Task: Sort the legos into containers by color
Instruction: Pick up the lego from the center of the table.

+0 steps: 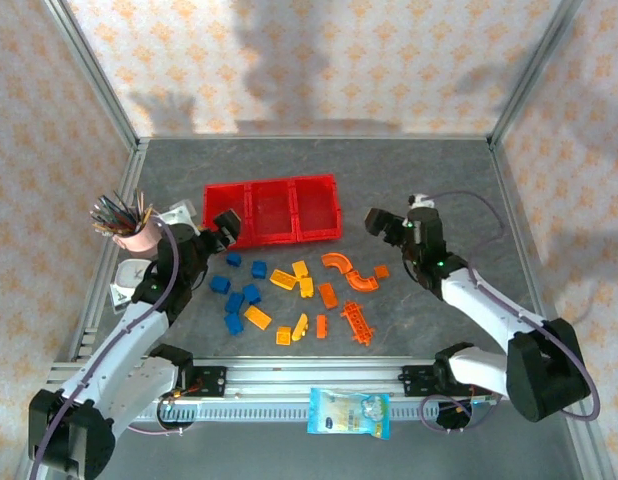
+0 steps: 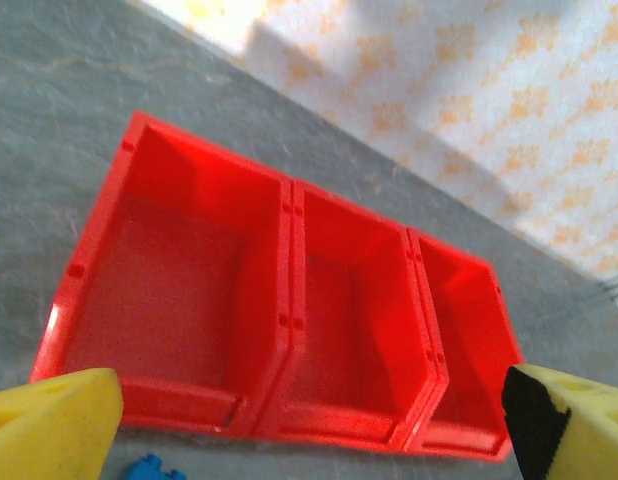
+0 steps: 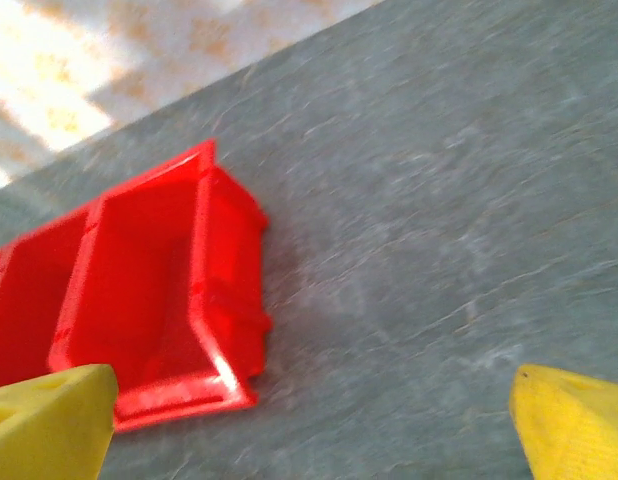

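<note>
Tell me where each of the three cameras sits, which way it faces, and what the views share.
Top external: above, behind the arms, looking down on the table; both arms, left gripper, right gripper.
Left wrist: on the left arm, facing the red tray; yellow fingertips at the bottom corners.
Right wrist: on the right arm, facing the tray's end and table; yellow fingertips likewise.
Shared by all: the red tray.

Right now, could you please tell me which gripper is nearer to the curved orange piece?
Right. The right gripper hovers just beyond the curved orange piece, slightly to its right. The left gripper is well off to its left, at the red tray's near-left corner.
</note>
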You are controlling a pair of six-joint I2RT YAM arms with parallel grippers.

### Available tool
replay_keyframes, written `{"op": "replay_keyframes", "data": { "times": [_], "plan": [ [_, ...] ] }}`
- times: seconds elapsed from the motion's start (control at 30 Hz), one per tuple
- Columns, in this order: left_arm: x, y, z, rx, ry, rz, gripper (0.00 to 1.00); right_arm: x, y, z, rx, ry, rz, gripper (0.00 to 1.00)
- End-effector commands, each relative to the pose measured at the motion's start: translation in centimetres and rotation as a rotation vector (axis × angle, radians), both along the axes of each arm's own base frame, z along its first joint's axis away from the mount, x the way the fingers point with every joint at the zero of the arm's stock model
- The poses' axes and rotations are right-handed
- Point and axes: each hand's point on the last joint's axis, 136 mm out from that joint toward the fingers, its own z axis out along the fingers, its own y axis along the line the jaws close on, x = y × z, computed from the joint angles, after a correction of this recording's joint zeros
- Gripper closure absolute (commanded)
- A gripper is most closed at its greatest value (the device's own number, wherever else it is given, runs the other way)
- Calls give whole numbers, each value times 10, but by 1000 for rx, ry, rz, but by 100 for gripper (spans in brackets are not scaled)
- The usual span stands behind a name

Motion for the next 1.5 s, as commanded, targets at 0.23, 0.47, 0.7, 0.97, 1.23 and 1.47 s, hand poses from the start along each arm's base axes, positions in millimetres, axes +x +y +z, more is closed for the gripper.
{"op": "replay_keyframes", "data": {
  "times": [0.23,0.47,0.7,0.97,1.23,1.47],
  "plan": [
    [-17,-46,-32,84,234,-110,7,-27,82,-20,-86,77,191,0],
    [-18,-66,-56,199,366,-153,8,-46,119,-43,-120,121,270,0],
    [-13,-78,-82,279,462,-173,12,-53,131,-56,-142,143,296,0],
    [-12,-80,-109,333,542,-175,19,-52,129,-57,-157,141,285,0],
    [-14,-84,-127,370,583,-213,26,-50,127,-59,-173,147,272,0],
    [-8,-79,-144,425,622,-183,33,-50,127,-60,-178,151,270,0]
  ]
}}
